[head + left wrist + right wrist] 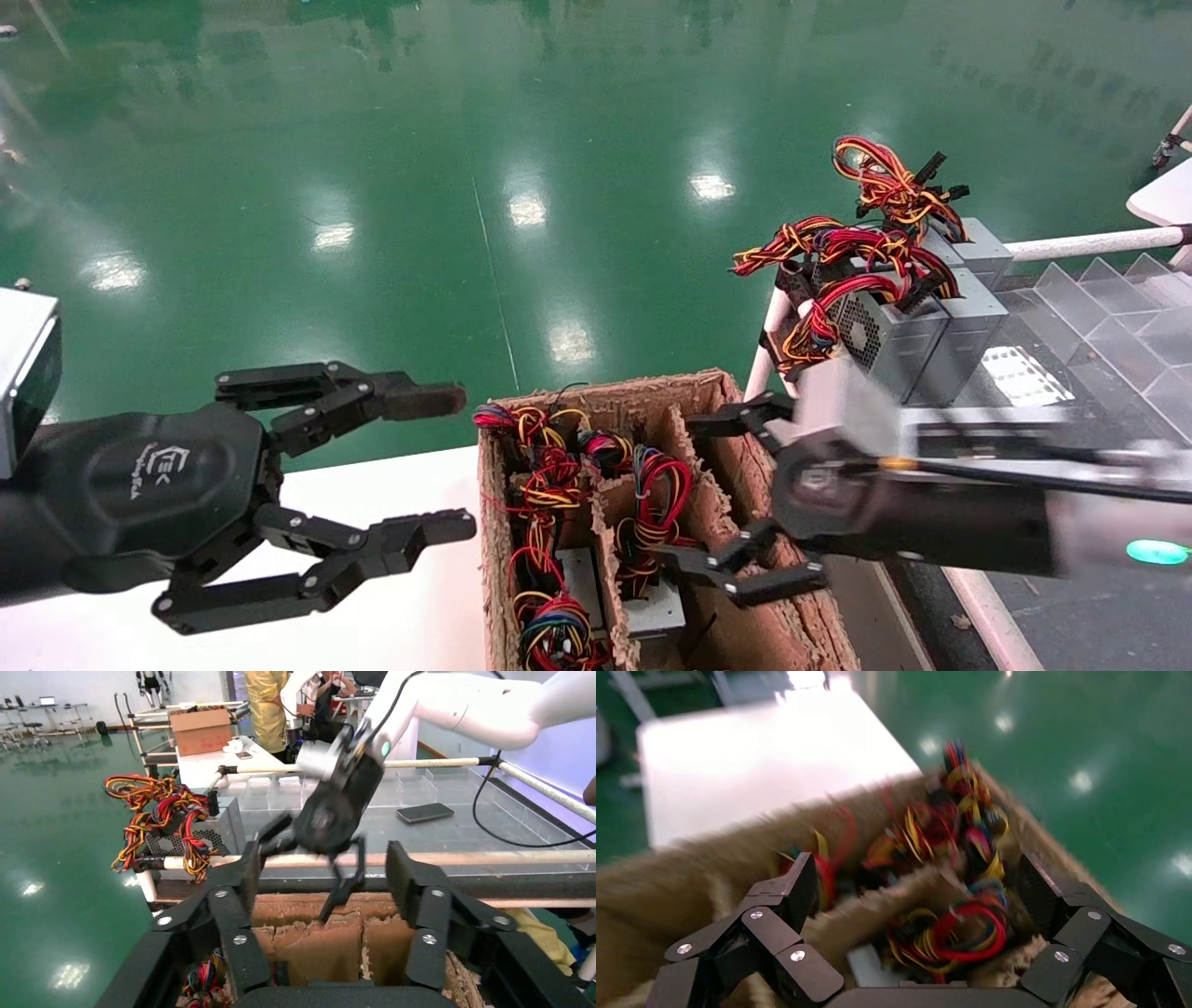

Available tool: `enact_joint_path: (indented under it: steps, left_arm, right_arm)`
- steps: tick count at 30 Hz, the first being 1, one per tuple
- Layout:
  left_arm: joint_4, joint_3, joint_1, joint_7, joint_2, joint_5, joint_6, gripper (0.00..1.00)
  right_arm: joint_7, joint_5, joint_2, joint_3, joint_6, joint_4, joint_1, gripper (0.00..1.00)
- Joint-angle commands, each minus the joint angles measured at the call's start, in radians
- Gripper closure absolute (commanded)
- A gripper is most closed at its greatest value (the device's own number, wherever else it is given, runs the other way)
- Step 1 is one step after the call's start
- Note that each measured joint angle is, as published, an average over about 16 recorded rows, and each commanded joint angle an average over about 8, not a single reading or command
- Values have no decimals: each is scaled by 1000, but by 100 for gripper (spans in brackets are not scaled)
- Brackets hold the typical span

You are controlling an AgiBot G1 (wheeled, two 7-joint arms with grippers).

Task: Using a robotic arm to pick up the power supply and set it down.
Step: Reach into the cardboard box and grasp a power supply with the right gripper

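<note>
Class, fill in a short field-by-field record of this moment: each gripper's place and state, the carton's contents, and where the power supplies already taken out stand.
right gripper: open, holding nothing, over the carton's right-hand compartment
left gripper: open, idle, above the white table left of the carton
carton: brown cardboard, divided into compartments
in carton: power supplies with looped coloured wire bundles
already out: grey power supplies standing together on the conveyor rack at right
floor: glossy green

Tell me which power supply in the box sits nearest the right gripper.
The one in the middle slot, under the red wire loop. The open right gripper hangs beside it; the other lies in the left slot, farther off.
</note>
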Motion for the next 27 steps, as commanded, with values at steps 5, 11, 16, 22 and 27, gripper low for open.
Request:
enact_joint_path:
  steps: [5,11,16,22,27]
  left_arm:
    - [0,0,0,0,0,0,0,0]
    - [0,0,0,0,0,0,0,0]
    - [0,0,0,0,0,0,0,0]
    - [0,0,0,0,0,0,0,0]
    - [0,0,0,0,0,0,0,0]
  right_arm:
    - [29,-153,-83,-64,97,-39,19,100]
    - [43,-217,-130,-90,149,-87,22,100]
    - [34,-231,-146,-97,157,-114,25,100]
    - [15,-238,-152,-99,165,-127,21,100]
    - [5,-234,-148,-98,162,-132,16,100]
